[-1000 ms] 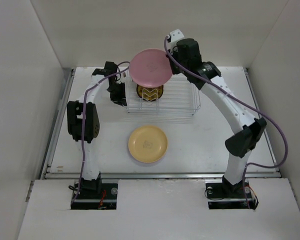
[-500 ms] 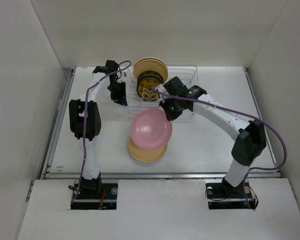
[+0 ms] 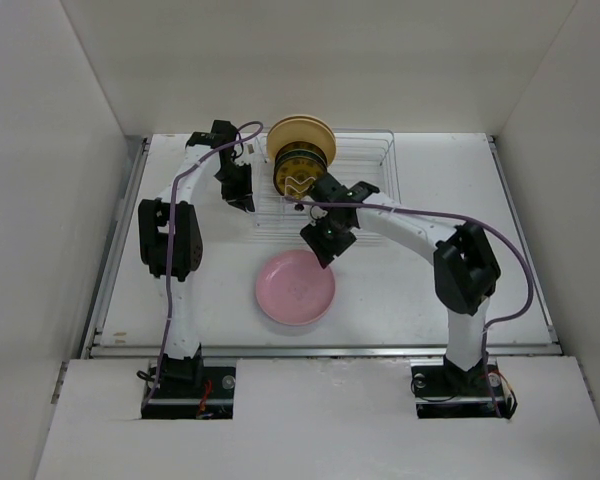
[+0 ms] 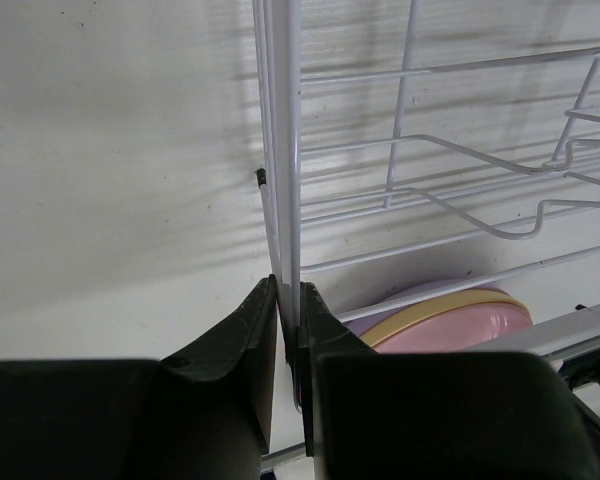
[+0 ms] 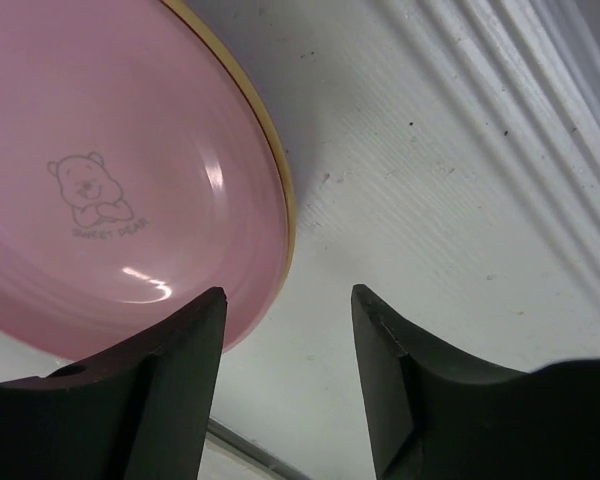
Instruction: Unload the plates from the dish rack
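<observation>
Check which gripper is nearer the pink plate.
Right. Right gripper sits open just beyond the pink plate's rim; left gripper is farther back, shut on the dish rack's left wire.

Glossy pink plate, thin metal wire rack, matt table.

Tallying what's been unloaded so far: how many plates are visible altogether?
5. Stacked on the table: pink plate, yellow plate, lavender plate. Upright in the dish rack: cream plate, brown-gold patterned plate. Others may hide there.
</observation>
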